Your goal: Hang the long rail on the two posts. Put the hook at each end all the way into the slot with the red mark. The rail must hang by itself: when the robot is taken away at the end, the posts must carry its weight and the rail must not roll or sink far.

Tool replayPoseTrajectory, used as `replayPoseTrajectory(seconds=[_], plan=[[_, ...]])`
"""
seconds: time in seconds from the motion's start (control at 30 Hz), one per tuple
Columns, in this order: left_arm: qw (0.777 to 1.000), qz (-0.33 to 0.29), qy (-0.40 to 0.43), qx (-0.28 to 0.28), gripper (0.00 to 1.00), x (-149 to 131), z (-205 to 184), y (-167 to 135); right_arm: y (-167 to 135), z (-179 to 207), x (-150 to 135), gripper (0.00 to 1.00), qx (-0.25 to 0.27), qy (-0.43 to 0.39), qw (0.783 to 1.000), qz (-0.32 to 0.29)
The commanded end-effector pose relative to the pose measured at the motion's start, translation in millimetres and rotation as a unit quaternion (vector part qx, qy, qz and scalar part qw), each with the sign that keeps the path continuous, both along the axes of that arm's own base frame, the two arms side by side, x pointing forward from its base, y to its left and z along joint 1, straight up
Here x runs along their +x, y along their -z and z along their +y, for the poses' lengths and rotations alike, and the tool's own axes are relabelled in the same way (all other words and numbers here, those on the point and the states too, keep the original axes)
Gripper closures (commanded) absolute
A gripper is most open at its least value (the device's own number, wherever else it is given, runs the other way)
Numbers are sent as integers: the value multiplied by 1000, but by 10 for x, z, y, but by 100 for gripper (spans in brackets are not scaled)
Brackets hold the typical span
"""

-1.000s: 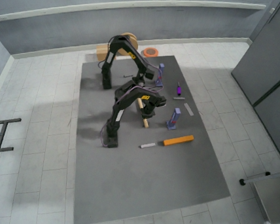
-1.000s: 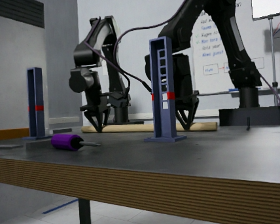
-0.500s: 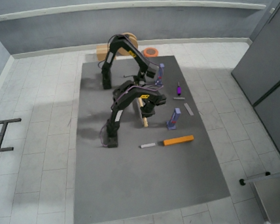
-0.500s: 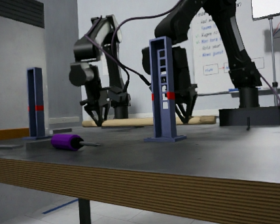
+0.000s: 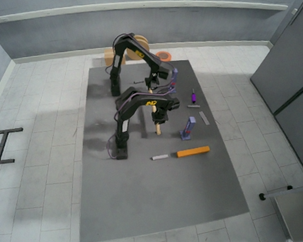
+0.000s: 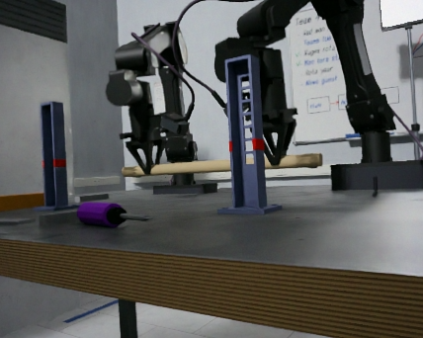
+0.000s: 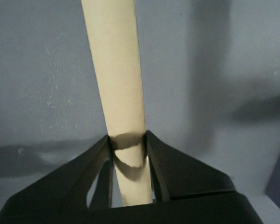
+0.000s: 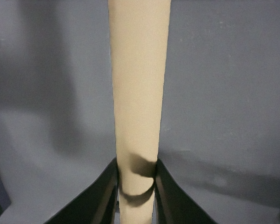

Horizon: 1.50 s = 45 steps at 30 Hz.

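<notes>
Both the left gripper (image 5: pixel 151 89) (image 6: pixel 275 162) (image 7: pixel 128 139) and the right gripper (image 5: pixel 158 121) (image 6: pixel 147 171) (image 8: pixel 137 164) pinch the long rail (image 5: pixel 153 107) (image 6: pixel 199 166) (image 7: pixel 118 70) (image 8: pixel 139 75) near its ends, holding it above the table (image 5: pixel 160 187) (image 6: pixel 184 234), unhung, with the posts (image 5: pixel 174 78) (image 5: pixel 189 128) (image 6: pixel 258 183) (image 6: pixel 60 185) out beyond the grippers from the arm bases.

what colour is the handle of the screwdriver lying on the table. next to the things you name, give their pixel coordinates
Purple, on the screwdriver (image 5: pixel 193 98) (image 6: pixel 99 214); the exterior view shows it best.
</notes>
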State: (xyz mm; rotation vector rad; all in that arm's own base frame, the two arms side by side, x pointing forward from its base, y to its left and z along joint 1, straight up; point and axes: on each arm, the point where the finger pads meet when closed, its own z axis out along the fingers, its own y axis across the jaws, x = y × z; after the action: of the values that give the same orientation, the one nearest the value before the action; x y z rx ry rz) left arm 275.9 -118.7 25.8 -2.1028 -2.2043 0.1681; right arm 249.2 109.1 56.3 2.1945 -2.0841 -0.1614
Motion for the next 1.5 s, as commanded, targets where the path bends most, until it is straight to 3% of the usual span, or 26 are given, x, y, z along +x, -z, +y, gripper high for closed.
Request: replayPoseTrajectory(seconds=[0.0, 0.2, 0.43, 0.83, 1.2, 1.33, 1.47], plan=[[999, -48, 5, 4, 82, 17, 1, -95, -122, 19, 23, 81, 5, 3, 999, -52], [989, -146, 4, 11, 82, 26, 2, -81, -111, 24, 40, 81, 9, 4, 989, -150], [978, -206, 3, 15, 82, 60, 6, -68, -100, 29, 82, 81, 11, 3, 978, -210], [970, -243, 2, 18, 82, 117, 11, -71, -102, 36, 149, 81, 12, 2, 969, -247], [915, -402, 0, 26, 82, 136, 12, -78, -119, 42, 184, 81, 21, 3, 913, -407], [897, -440, -1, 27, 82, 168, 14, -92, -137, 44, 221, 81, 22, 3, 895, -445], [894, -448, -1, 28, 82, 183, 16, -103, -149, 46, 237, 81, 23, 3, 892, -452]])
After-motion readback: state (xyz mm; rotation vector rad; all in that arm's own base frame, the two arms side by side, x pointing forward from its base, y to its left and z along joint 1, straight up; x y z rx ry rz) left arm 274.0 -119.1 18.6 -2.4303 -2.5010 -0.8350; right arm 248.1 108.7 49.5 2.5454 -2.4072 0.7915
